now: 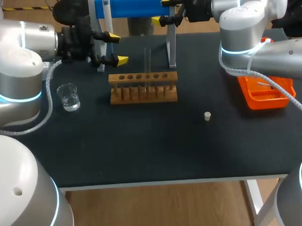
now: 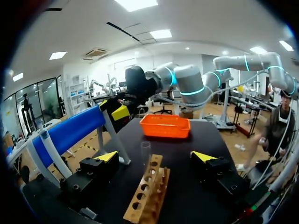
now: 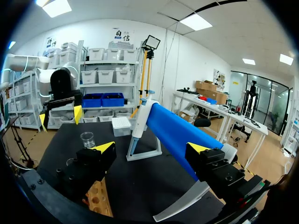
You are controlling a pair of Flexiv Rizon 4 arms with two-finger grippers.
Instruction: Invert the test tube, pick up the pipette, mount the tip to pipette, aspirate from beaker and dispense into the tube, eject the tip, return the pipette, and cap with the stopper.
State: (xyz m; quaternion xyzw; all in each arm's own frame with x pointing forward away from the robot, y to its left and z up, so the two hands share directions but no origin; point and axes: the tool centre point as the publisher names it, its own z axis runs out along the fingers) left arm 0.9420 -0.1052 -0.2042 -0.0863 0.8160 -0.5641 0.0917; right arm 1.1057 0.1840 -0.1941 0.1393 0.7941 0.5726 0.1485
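Black tabletop (image 1: 142, 148) carries a wooden rack (image 1: 143, 88) mid-way; glass beaker (image 1: 69, 97) to its left; white stopper (image 1: 207, 116), orange tray (image 1: 263, 93) right.

The right gripper (image 3: 151, 148) has its 2 yellow-tipped fingers (image 3: 103, 147) spread wide, with nothing held between them. Ahead, in line with the gap, the pipette (image 3: 139, 122) leans on a white stand (image 3: 145, 154), just beside a long blue roll (image 3: 174, 135) that runs back toward 1 finger. The beaker (image 3: 87, 139) sits on the black tabletop (image 3: 138, 182) ahead of the other finger, and a corner of the wooden rack (image 3: 98, 199) shows under that finger. Farther off, the left gripper (image 3: 60, 116) hangs over the tabletop's far edge with its 2 tips apart.
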